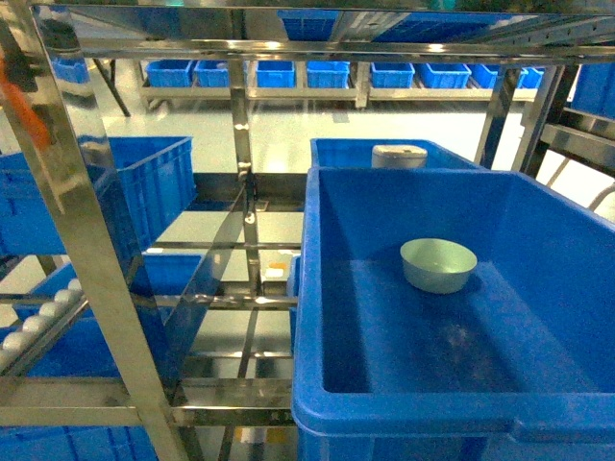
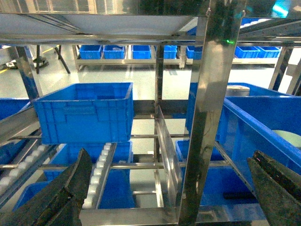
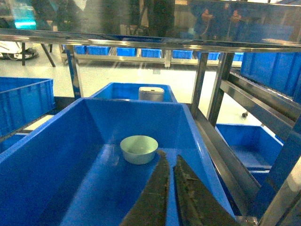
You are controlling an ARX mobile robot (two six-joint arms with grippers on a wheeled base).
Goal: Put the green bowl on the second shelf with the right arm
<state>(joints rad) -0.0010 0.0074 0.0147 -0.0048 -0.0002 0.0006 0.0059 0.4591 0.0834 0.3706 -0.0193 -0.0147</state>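
I see the green bowl (image 1: 438,264) upright inside the blue crate (image 1: 317,288); my right pincer (image 3: 170,176) is closed and empty, the left pincer (image 2: 174,188) spread wide.

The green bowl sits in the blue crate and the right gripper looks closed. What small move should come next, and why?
Probably open the right gripper first, then ease it forward to the green bowl. Its fingers lie nearly together, just short of the bowl's rim, and hold nothing. The bowl stands upright and free on the floor of the blue crate, so an open gripper could take its near rim.
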